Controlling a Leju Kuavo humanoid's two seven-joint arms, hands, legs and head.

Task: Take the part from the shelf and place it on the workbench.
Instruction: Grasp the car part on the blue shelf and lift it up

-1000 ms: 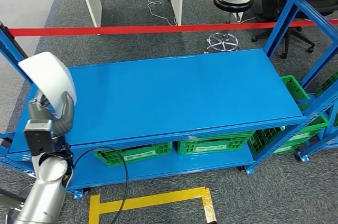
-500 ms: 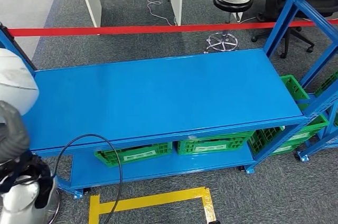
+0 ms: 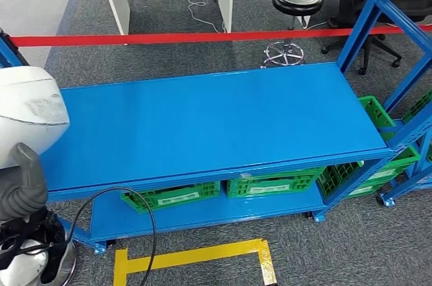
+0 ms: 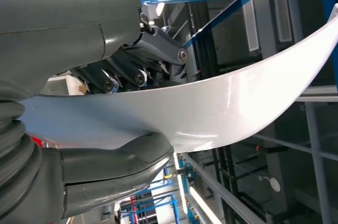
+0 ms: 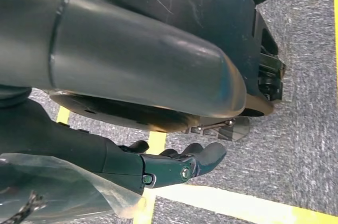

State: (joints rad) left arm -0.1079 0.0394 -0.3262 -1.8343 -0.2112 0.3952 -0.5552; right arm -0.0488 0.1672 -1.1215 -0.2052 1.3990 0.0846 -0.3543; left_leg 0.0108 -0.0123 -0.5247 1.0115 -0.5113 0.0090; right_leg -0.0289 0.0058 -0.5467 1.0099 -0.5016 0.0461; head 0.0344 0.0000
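Part (image 3: 28, 114) is the white curved panel sitting at about 9 o'clock in the head view, cut off by the frame edge, hanging over the left end of the blue workbench (image 3: 214, 124). Left hand (image 3: 20, 181) is right under it, mostly out of frame; the left wrist view shows the thumb (image 4: 115, 163) on one face of the panel and the dark fingers (image 4: 159, 44) on the other, so it's clamped. Right hand (image 5: 187, 163) hangs over carpet and yellow floor tape (image 5: 223, 197), fingers loosely extended and holding nothing. Green crates (image 3: 270, 181) peek out beneath the bench top, half hidden.
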